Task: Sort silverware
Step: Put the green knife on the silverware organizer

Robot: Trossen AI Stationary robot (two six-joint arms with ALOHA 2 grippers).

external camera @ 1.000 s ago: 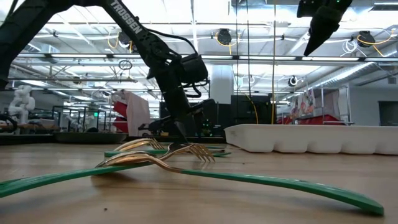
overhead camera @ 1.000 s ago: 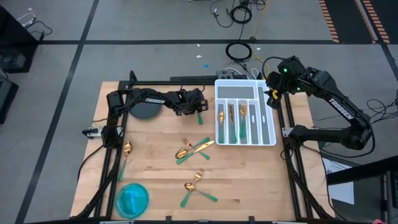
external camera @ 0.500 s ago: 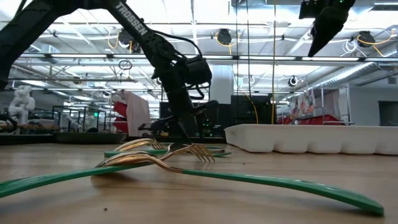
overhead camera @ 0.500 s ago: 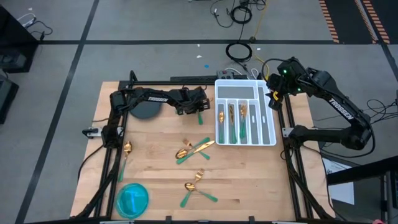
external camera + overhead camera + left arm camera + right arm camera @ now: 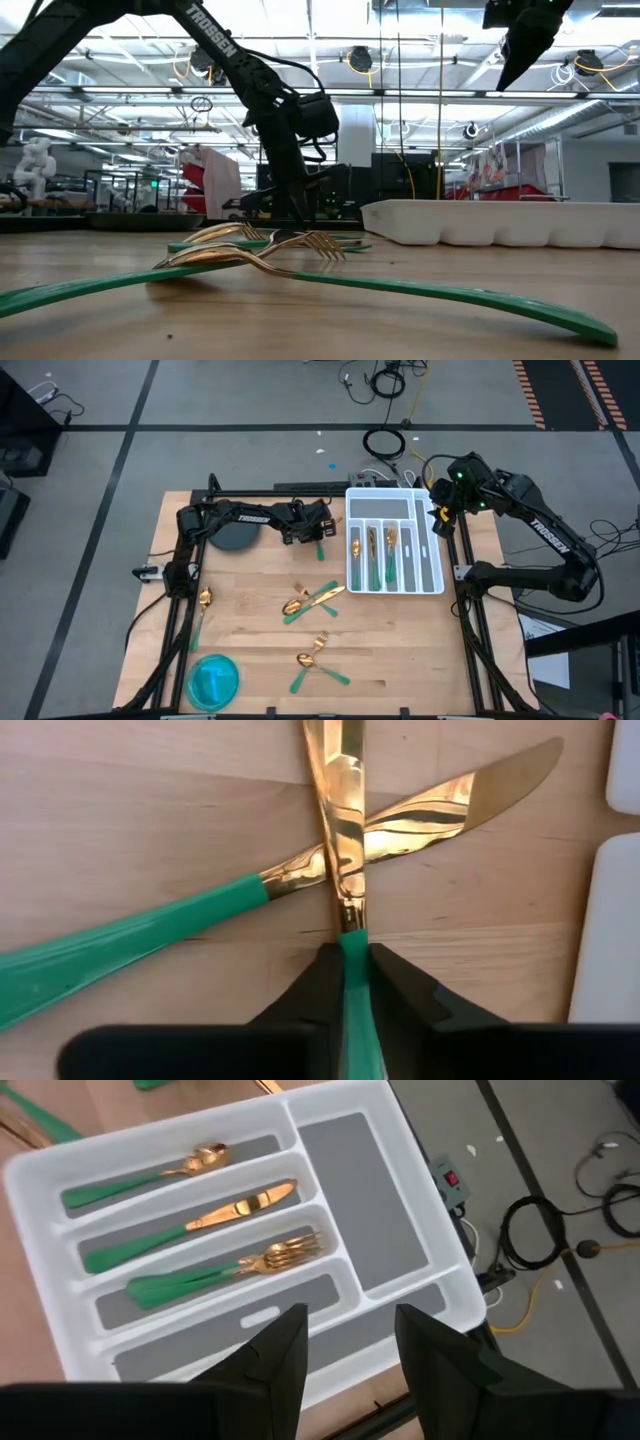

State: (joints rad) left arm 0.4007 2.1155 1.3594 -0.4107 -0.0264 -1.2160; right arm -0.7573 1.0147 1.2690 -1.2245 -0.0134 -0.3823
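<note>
Green handle of the upper knife (image 5: 352, 982) sits clamped in the left gripper (image 5: 347, 982) near the bench's far edge, crossing another knife (image 5: 300, 878), just beside the white tray (image 5: 437, 560); right gripper (image 5: 345, 1342) hovers open above it.

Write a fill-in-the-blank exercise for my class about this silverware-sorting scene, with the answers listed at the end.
1. The left gripper has its fingers closed on the green handle of a ____, which lies crossed over a second one.
2. The white tray holds a spoon, a knife and ____, each kind in its own long compartment.
3. The right gripper hangs above the tray, its fingers open and holding ____.

Answers: knife; forks; nothing
</note>
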